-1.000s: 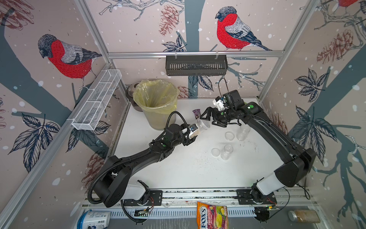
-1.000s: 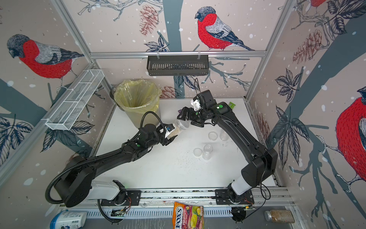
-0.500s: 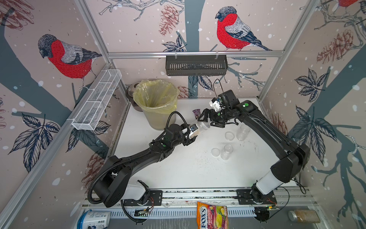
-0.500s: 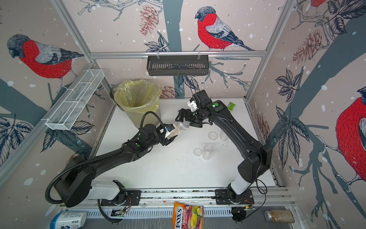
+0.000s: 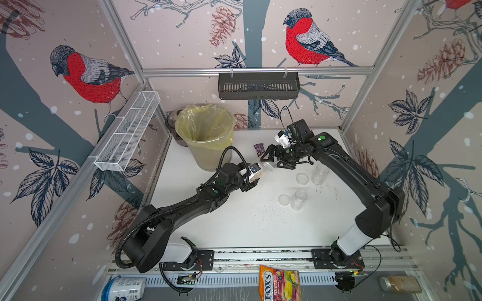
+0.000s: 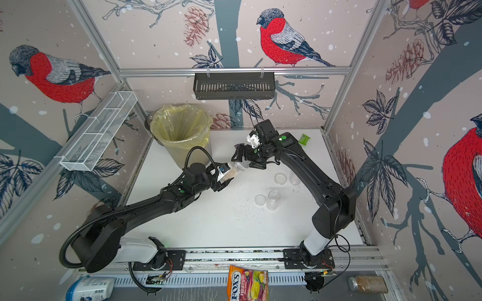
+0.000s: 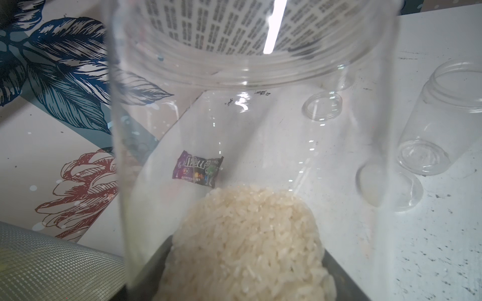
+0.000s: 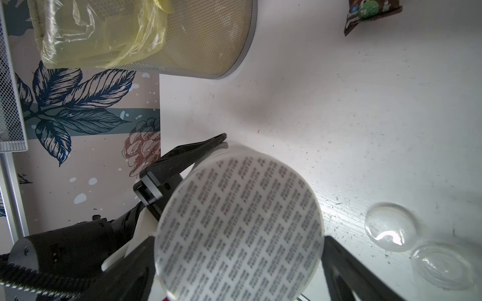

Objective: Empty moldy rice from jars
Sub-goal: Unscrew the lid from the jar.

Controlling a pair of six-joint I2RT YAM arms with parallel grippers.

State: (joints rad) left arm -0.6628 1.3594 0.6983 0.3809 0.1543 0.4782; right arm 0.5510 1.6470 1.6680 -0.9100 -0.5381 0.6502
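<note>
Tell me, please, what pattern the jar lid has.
The lid: pale, rows of small dark print; right wrist view.

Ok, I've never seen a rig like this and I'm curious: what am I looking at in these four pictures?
Two black robot arms, left and right, are mounted at a white table inside a booth. Two pictures come from one camera head overhead; the two close-ups come from a camera on each arm's wrist. The left tool grips a wide clear jar, tilted, with pale rice gathered at its base and its printed lid on. The right tool is open, jaws either side of that lid, probably about to unscrew it. On the table are a far slim jar and a near slim jar, both open and empty, a candy packet, and a mesh bin lined with a yellow bag.
</note>
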